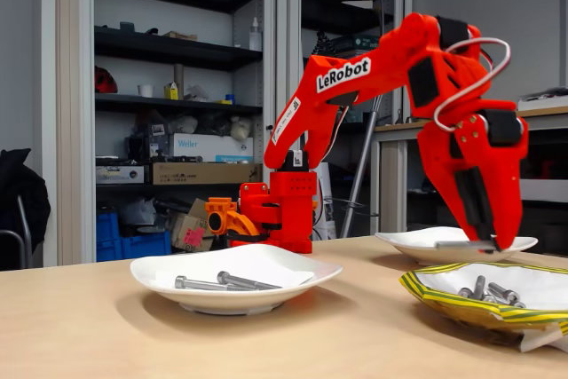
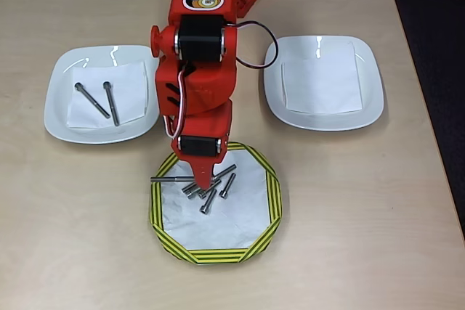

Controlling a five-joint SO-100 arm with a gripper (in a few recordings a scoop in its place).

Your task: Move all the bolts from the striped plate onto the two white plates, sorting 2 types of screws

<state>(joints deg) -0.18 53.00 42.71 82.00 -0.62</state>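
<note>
The red two-finger gripper [image 2: 197, 178] grips 1 long grey metal bolt [image 2: 168, 178] above the yellow-and-green striped paper plate [image 2: 270, 201]. Left of it, 1 glossy white plate [image 2: 58, 103] holds 2 long bolts [image 2: 102, 102]. About 5 short stubby bolts [image 2: 212, 192] wait on the striped plate; the right white plate [image 2: 370, 99] has none.

Grey metal bolts [image 2: 209, 192] lie on the matt paper striped plate [image 2: 272, 201]; glossy white plates [image 2: 58, 103] sit on the smooth wood-look tabletop [image 2: 363, 237].
</note>
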